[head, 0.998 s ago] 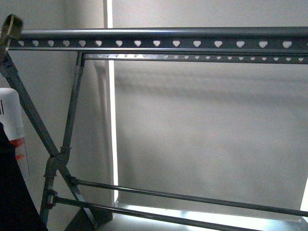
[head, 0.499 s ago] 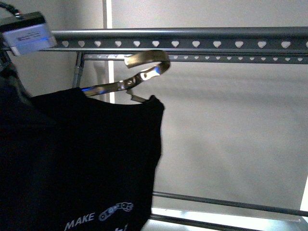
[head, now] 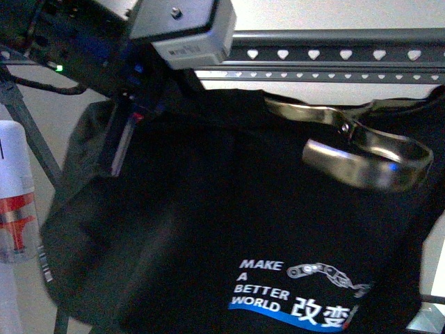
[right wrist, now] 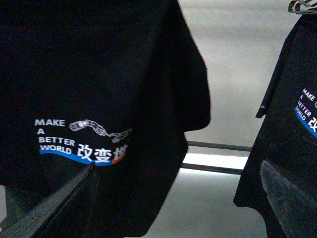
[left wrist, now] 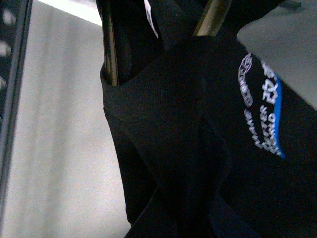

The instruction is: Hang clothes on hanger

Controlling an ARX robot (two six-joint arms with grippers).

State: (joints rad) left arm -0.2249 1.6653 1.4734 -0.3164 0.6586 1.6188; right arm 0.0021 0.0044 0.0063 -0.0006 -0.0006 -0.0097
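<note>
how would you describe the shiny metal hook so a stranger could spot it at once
Across the top of the front view runs the dark grey rack rail with heart-shaped holes, and a black T-shirt fills the space below it. At the shirt's upper right is the metal hook, a bent silvery strip, the only shiny thing against the black cloth.

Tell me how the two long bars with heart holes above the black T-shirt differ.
The upper rail is broader and dark grey; the lower rail is narrower and gleams paler. The upper rail's heart holes look bigger and wider spaced; the lower rail's look small and close-set. Both run level from side to side, each pierced by one row of holes, above the T-shirt.
</note>
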